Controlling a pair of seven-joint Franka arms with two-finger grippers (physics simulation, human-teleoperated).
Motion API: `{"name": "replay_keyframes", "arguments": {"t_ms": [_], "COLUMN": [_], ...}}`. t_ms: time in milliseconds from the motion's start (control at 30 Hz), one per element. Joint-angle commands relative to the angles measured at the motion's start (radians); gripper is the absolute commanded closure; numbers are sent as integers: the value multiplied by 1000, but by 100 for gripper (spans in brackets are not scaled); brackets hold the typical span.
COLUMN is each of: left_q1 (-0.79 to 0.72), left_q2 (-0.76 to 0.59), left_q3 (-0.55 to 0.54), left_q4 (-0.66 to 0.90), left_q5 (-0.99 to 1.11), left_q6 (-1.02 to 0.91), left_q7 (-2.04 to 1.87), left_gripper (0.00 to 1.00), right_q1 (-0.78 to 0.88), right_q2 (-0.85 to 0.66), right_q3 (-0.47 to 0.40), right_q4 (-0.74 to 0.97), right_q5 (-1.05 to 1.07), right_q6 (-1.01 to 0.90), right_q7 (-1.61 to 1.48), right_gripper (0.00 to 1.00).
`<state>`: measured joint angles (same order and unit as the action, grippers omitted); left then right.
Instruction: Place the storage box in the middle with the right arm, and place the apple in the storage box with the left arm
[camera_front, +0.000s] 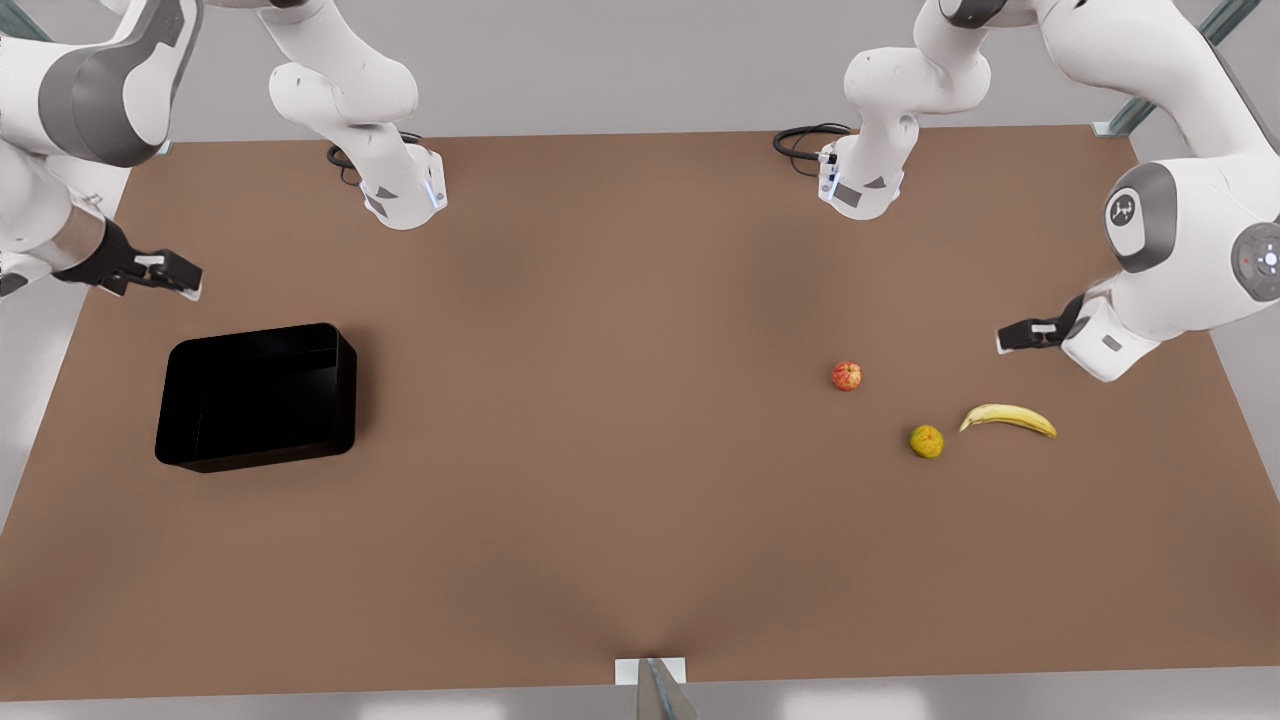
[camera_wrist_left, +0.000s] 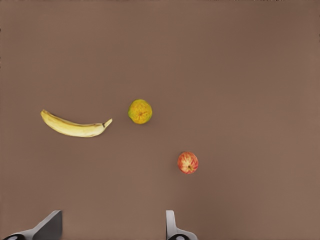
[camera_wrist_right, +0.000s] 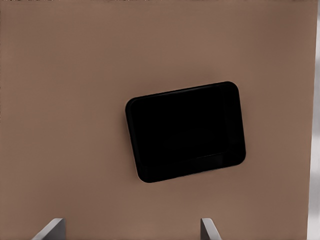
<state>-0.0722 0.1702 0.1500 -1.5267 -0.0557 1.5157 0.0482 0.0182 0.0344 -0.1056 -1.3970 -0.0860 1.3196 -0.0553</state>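
Nothing done yet. Box (camera_front: 258, 396) off to front view's left, unmoved; apple (camera_front: 846, 375) loose on tabletop (camera_front: 600, 450). Right hand (camera_front: 160, 272) above box, left hand (camera_front: 1022, 334) near fruit, both open, empty.

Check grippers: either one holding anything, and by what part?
Nothing held. Left gripper hangs open above the fruits; right gripper hangs open above the glossy black rectangular storage box.

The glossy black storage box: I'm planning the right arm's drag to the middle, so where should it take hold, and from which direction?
Probably one of the thin upright walls of the glossy black rectangular storage box, pinched from straight above. The box sits flat and open-topped, too wide to span. The right end effector, fingers open, hovers beside its far corner.
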Motion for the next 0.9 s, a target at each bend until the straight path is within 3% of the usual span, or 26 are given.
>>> {"name": "replay_keyframes", "arguments": {"t_ms": [0, 67, 133, 200, 300, 400, 567, 700, 867], "left_q1": [0, 0, 0, 0, 0, 0, 0, 0, -1], "left_q2": [-1, -1, -1, -1, -1, -1, 0, 0, 2], "left_q3": [0, 0, -1, -1, -1, -1, -1, -1, -1], "left_q4": [0, 0, 0, 0, -1, 0, -1, -1, -1], "left_q5": [2, 2, 2, 2, 2, 2, 2, 2, 2], "left_q6": [40, 38, 38, 38, 37, 27, 27, 27, 27], "left_q7": [13, 13, 13, 15, 13, 13, 13, 13, 13], "left_gripper": [0, 0, 0, 0, 0, 0, 0, 0, 0], "right_q1": [26, -30, -201, -238, -333, -396, -400, -416, -428], "right_q2": [1, 91, 225, 314, 466, 598, 624, 516, 544], "right_q3": [-2, -5, -11, -54, -102, -97, -83, -83, -86], "right_q4": [0, 6, 13, 49, 73, 62, 21, -275, -298], "right_q5": [0, -14, -12, -35, -18, 2, 210, 253, 250], "right_q6": [33, -2, 41, 118, 309, 592, 737, 958, 978], "right_q7": [-31, -69, -406, -589, -931, -1017, -1127, -1193, -1195], "right_gripper": [0, 0, 0, 0, 0, 0, 0, 0, 0]}}
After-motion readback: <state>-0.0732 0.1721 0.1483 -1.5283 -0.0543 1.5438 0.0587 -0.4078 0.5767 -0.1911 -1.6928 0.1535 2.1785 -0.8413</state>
